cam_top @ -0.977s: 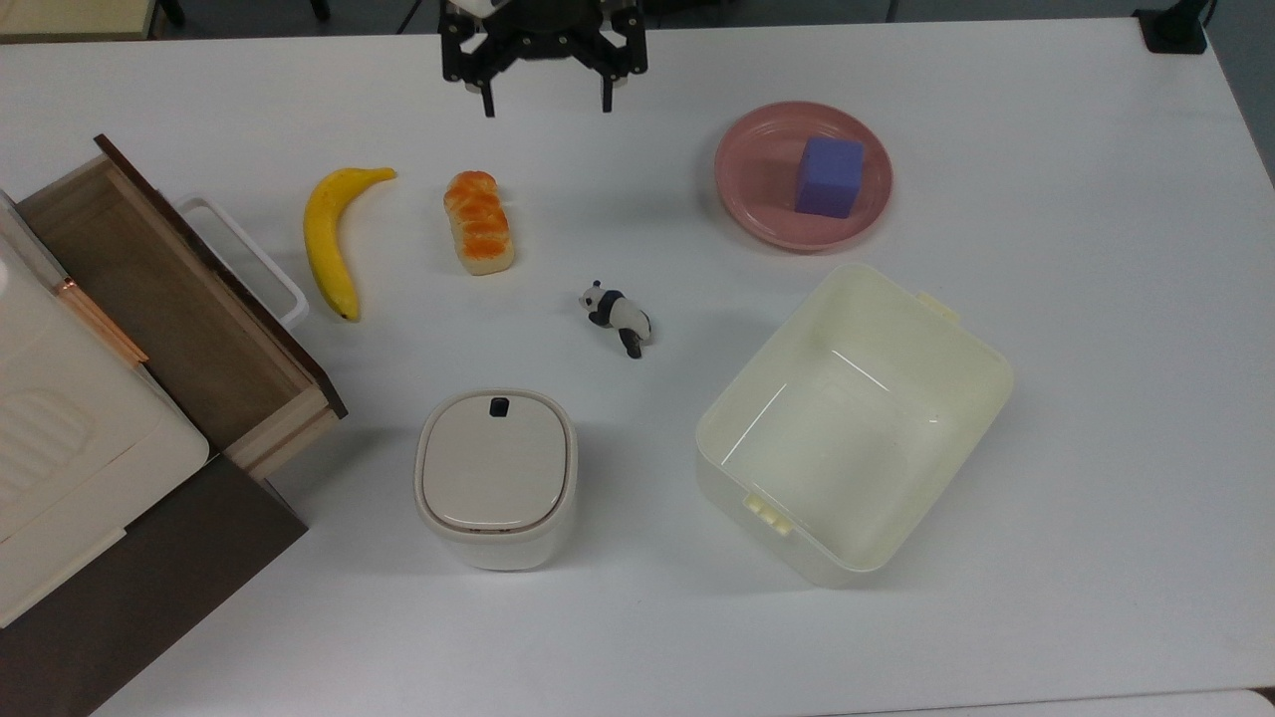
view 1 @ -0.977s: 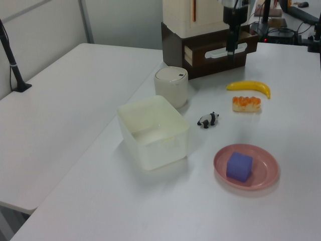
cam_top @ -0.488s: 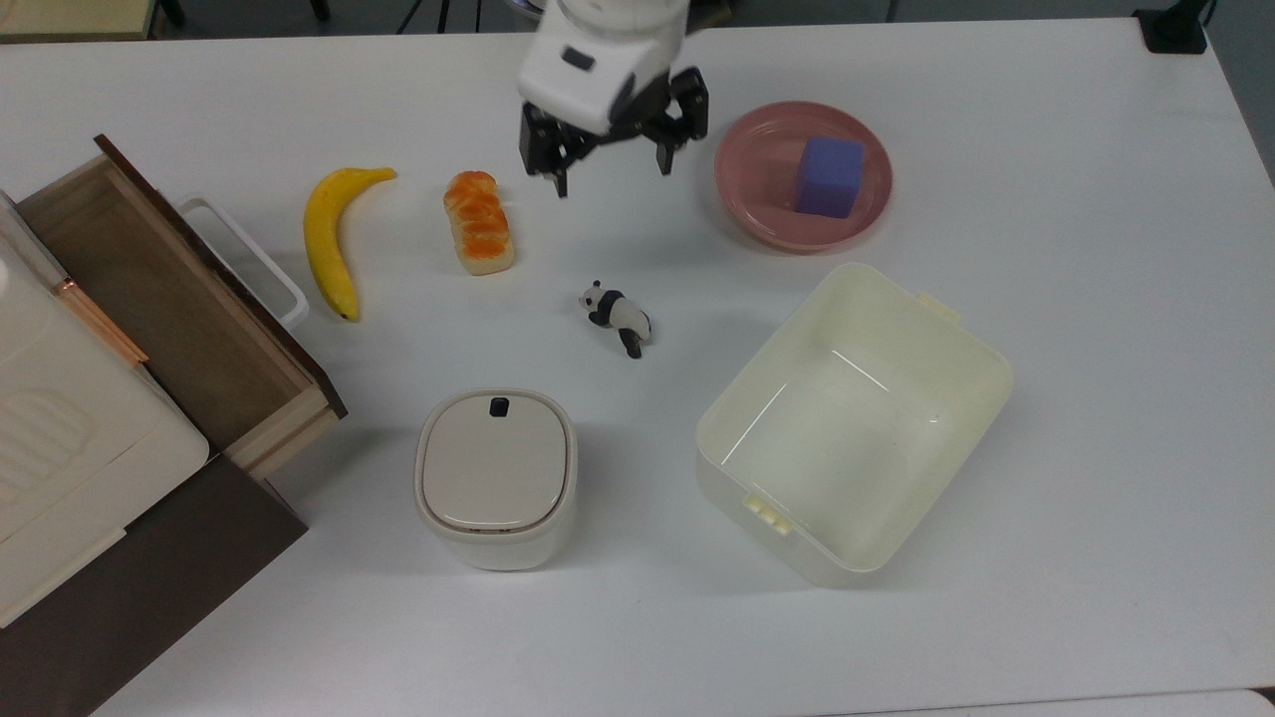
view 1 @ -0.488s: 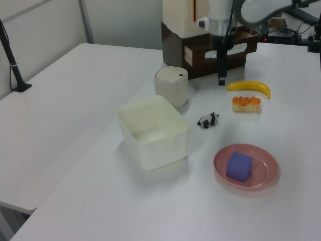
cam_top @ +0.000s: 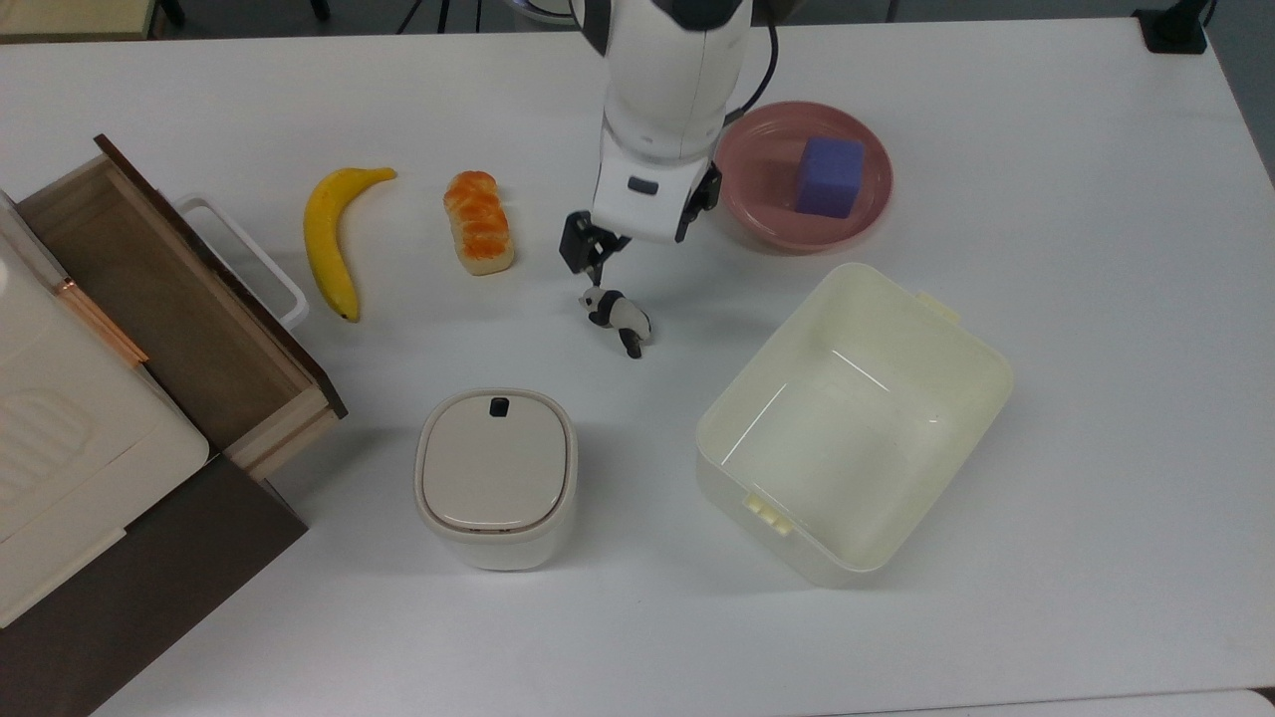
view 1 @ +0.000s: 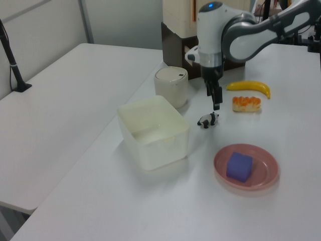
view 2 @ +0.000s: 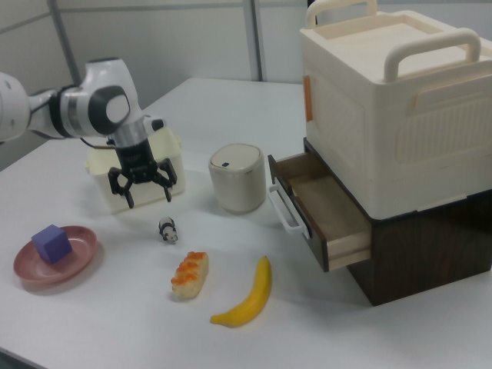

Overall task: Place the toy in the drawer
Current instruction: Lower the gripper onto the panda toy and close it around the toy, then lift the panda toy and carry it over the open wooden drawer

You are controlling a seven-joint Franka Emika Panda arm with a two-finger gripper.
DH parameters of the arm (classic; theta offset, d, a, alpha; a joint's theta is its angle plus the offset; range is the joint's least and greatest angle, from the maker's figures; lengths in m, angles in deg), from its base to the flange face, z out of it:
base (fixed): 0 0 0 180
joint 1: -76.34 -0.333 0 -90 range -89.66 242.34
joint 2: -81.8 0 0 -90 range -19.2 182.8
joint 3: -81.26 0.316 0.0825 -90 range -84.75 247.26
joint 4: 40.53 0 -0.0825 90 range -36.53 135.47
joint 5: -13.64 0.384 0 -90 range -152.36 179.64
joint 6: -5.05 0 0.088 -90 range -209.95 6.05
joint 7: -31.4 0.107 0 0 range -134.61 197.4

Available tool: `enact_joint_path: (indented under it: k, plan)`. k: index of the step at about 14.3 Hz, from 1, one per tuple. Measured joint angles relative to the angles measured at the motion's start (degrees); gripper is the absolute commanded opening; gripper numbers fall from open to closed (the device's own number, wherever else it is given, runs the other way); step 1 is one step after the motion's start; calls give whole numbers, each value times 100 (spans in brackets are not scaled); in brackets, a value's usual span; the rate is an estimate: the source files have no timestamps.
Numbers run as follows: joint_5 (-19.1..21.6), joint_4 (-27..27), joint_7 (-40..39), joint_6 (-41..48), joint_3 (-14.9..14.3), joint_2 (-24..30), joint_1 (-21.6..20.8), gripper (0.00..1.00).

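top view is showing the toy (cam_top: 618, 316) standing on the white table (cam_top: 1046, 398), not yet lifted, so nothing of the task is done at this point. taking the toy as the landmark: the gripper (cam_top: 637, 261) is hanging just above it with its fingers spread apart and holding nothing (the right view is making the gap between the two fingers plain), the bread loaf (cam_top: 479, 221) is lying near it toward the top view's left, and the cream tub (cam_top: 855, 423) is sitting near it on the other side. the drawer (cam_top: 159, 299) is standing pulled open and well apart from the toy, past the banana (cam_top: 329, 239), with its brown inside looking bare. descending, closing on the toy, lifting and carrying it to the drawer are all remaining.
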Motion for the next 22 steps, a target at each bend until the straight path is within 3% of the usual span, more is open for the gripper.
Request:
enact_joint_path:
  k: [3, 8, 11, 15, 17, 20, 22]
  plan:
    - [-53, 51, -111, -299, 0, -294, 0, 96]
    - [-430, 47, -387, -338, 1, -528, -5, 71]
    - [-502, 47, -765, -338, 1, -607, -4, 68]
    - [-505, 43, -808, -438, 1, -723, -5, 50]
    - [-505, 38, -808, -532, 1, -758, -4, 31]
    - [-507, -3, -809, -540, 1, -765, -3, 20]
    - [-507, -73, -809, -540, 0, -751, 2, 20]
